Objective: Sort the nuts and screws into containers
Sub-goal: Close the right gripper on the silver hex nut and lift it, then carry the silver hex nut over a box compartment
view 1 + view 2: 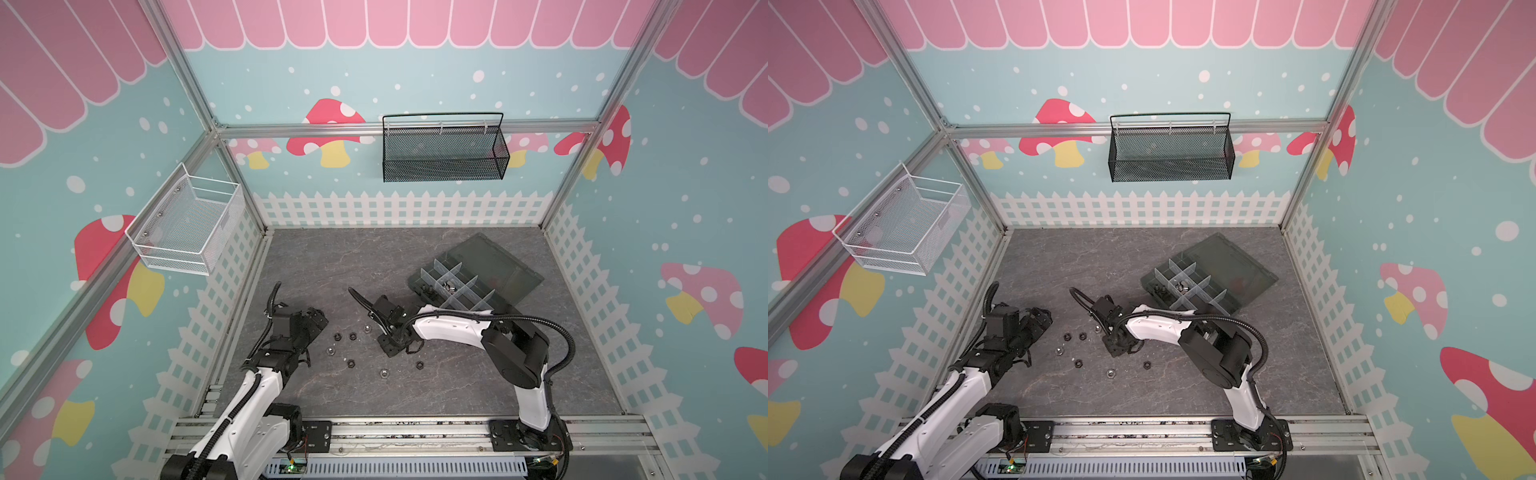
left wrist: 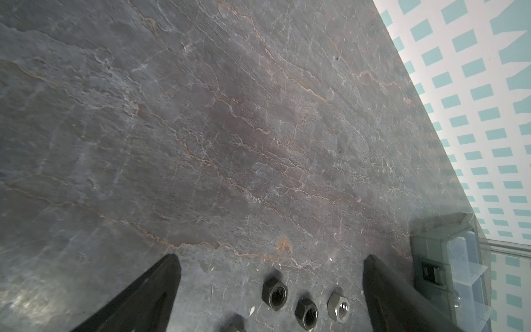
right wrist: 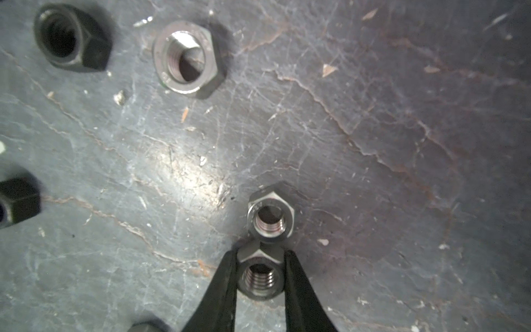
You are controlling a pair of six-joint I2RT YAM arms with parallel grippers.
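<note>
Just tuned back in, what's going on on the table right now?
The right end effector is closed on a shiny silver hex nut, right beside a second silver nut on the grey stone-patterned table. The left end effector is wide open near black hex nuts, holding nothing. Several nuts lie loose on the table; the dark grey divided organizer box sits open at the far right, a few pieces inside.

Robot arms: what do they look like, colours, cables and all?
The left arm and right arm have glossy white shells, black joints and black base plates. A black ribbed cable hose loops along each. The left hand and right hand are black, with two slim tapering fingers.
</note>
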